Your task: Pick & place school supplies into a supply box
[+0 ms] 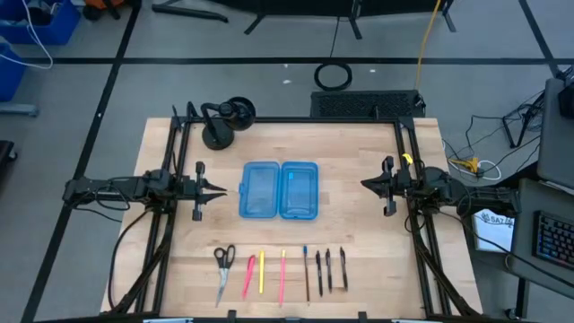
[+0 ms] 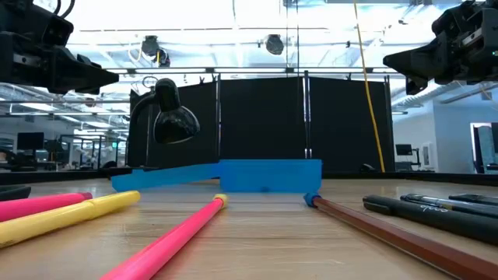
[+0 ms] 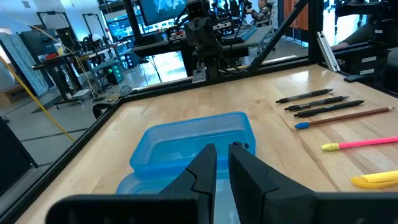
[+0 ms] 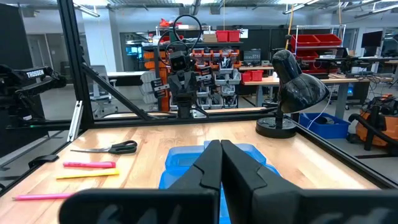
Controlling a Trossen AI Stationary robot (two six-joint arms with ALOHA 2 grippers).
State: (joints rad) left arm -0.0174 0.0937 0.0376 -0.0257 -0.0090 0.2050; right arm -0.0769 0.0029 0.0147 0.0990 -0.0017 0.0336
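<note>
Centrally, the supply box is lying open, flanked well apart by the left gripper at 9 o'clock and the right gripper at 3 o'clock. Both are being held aloft, the left slightly open and the right shut. The school supplies are lined up near the 6 o'clock edge.

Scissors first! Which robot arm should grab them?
Probably the left. The scissors lie at the row's left end, nearer the left gripper than the right gripper. Neither holds anything.

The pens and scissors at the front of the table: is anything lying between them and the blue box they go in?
Nothing visible does. Only bare wooden table lies between the row of pens and pencils with the black-handled silver scissors and the open translucent blue plastic box. The black desk lamp stands beyond the box, out of the way.
</note>
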